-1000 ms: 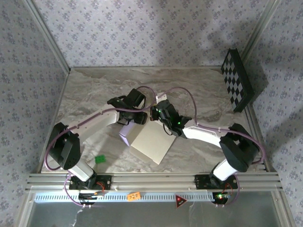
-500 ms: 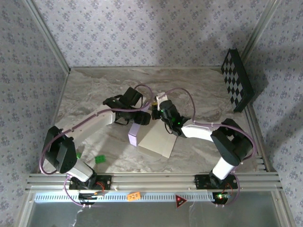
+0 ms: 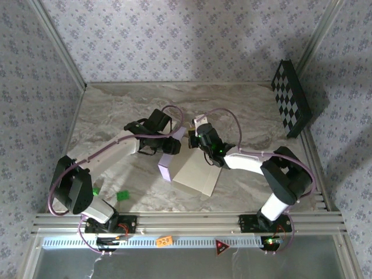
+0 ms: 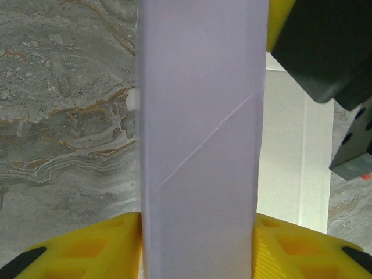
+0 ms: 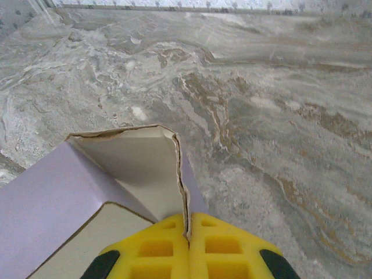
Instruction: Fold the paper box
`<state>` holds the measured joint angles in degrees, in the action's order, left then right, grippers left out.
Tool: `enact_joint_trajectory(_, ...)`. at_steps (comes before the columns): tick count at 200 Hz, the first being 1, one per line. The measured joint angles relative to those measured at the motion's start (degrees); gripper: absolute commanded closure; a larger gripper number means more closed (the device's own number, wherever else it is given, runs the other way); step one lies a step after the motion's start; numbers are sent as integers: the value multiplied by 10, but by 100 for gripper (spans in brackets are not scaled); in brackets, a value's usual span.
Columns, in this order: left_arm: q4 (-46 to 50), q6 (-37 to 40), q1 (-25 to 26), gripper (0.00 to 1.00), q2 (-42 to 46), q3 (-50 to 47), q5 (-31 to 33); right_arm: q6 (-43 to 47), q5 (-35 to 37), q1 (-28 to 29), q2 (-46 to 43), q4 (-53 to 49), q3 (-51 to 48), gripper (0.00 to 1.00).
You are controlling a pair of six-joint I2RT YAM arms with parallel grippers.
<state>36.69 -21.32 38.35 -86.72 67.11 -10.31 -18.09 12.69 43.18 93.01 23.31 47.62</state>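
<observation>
Box (image 3: 196, 174) sits mid-surface (image 3: 110, 116), half folded. Thin card, so prob. light, creases easy and tears if yanked. Best held by walls near folds, not loose flaps. R pincer (image 5: 188, 225) is clenched on a ragged corner flap. L pincer (image 3: 172, 146) straddles a lavender wall; can't tell if it's squeezing. Arms crowd the middle, w/ open room toward the far side.

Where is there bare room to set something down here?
Bare: the far strip of the table along the back wall, up to the checkerboard panel, and the near strip between the paper box and the front rail. Crowded: the middle, where the left gripper and right gripper meet at the box.
</observation>
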Motion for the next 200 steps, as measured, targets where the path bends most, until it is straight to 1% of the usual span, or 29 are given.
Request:
enact_joint_trajectory(41, -6, -8, -1, 56, -8, 1, 0, -59, 22, 22, -21, -47, 0, 100)
enact_joint_trajectory(86, -10, -9, -1, 56, -12, 3, -3, -111, 71, 52, -35, -80, 0, 100)
enact_joint_trajectory(137, -12, -9, -1, 56, -12, 3, -8, -152, 122, 80, -35, -71, -10, 100)
enact_joint_trajectory(178, -14, -9, 0, 57, -13, 3, -10, -175, 151, 92, -34, -53, -24, 100)
enact_joint_trajectory(200, -14, -11, 3, 53, -13, 3, -10, -187, 168, 99, -30, -18, -43, 100)
